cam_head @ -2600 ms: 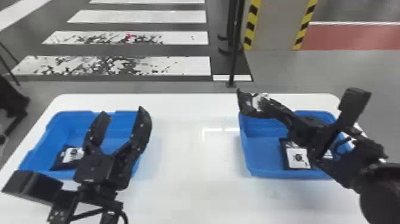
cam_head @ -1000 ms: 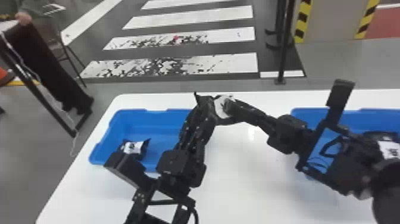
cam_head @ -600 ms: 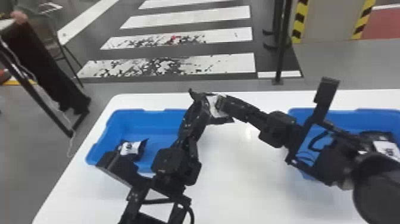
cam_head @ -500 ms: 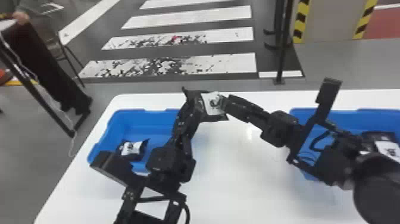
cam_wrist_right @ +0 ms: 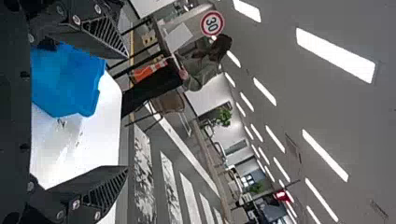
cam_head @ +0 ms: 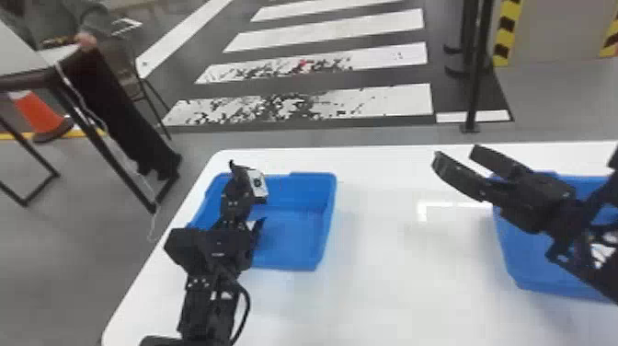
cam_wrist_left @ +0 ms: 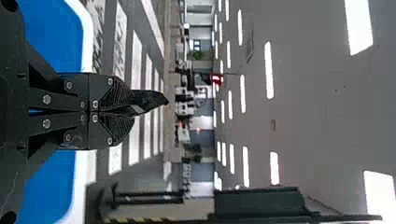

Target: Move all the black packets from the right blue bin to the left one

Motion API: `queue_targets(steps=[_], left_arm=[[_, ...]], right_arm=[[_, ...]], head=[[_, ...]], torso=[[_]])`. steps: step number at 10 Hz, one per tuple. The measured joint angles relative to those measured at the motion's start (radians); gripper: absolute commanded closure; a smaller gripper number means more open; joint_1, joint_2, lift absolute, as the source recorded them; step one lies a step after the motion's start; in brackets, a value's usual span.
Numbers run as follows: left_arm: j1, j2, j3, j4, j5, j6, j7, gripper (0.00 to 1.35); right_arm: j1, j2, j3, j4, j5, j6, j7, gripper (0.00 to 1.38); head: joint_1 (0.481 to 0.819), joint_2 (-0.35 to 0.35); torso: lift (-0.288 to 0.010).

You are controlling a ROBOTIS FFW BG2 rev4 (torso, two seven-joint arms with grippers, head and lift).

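Black film, creased and pointed at one corner, wrapped the packet (cam_head: 258,185) that we had in our left gripper (cam_head: 240,189), at the left of the head view, over the left bin (cam_head: 294,239). We had its jaws clamped on that packet, their ribbed pads (cam_wrist_left: 116,97) pressing its dark end. We made out another packet (cam_head: 259,229) in the left bin, partly behind our arm (a sharp black corner gave it away). Our right gripper (cam_head: 457,157), right of centre, had its flat, ridged jaws wide apart beyond the rim of the right bin (cam_head: 519,257). Both bins were smooth blue plastic with rounded corners, and we saw them on a glossy white table (cam_head: 391,285), light streaking its surface between them.
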Motion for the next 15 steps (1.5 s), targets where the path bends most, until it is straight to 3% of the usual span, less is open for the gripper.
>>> queue_targets(steps=[1, 2, 4, 6, 7, 10, 12, 15], left_arm=[[-0.009, 0.0, 0.015, 0.032, -0.006, 0.01, 0.002, 0.19], [0.002, -0.005, 0.019, 0.039, 0.012, -0.024, 0.004, 0.04], [0.032, -0.009, -0.015, 0.009, 0.068, -0.078, 0.003, 0.23], [0.075, -0.005, -0.057, -0.091, 0.118, -0.062, -0.001, 0.24], [0.089, 0.0, -0.075, -0.136, 0.134, -0.038, -0.009, 0.24], [0.117, 0.009, -0.128, -0.199, 0.182, 0.011, -0.026, 0.24], [0.122, 0.011, -0.146, -0.203, 0.196, 0.035, -0.037, 0.24], [0.121, 0.014, -0.157, -0.203, 0.209, 0.05, -0.044, 0.24]], right_arm=[[0.016, 0.0, -0.032, -0.014, 0.034, 0.013, -0.003, 0.13], [0.041, 0.001, -0.076, -0.064, 0.081, 0.074, -0.019, 0.13], [0.139, 0.005, -0.168, -0.252, 0.198, 0.19, -0.116, 0.13], [0.257, 0.012, -0.229, -0.51, 0.353, 0.385, -0.31, 0.13], [0.271, 0.015, -0.249, -0.552, 0.391, 0.488, -0.36, 0.13], [0.222, 0.023, -0.288, -0.44, 0.443, 0.606, -0.357, 0.13], [0.184, 0.024, -0.293, -0.355, 0.453, 0.647, -0.335, 0.14], [0.161, 0.026, -0.293, -0.327, 0.471, 0.734, -0.335, 0.16]], head=[[0.695, 0.322], [0.695, 0.312], [0.695, 0.253], [0.695, 0.184], [0.695, 0.14], [0.695, 0.031], [0.695, 0.006], [0.695, -0.014]], torso=[[-0.168], [-0.168], [-0.168], [-0.168], [-0.168], [-0.168], [-0.168], [-0.168]])
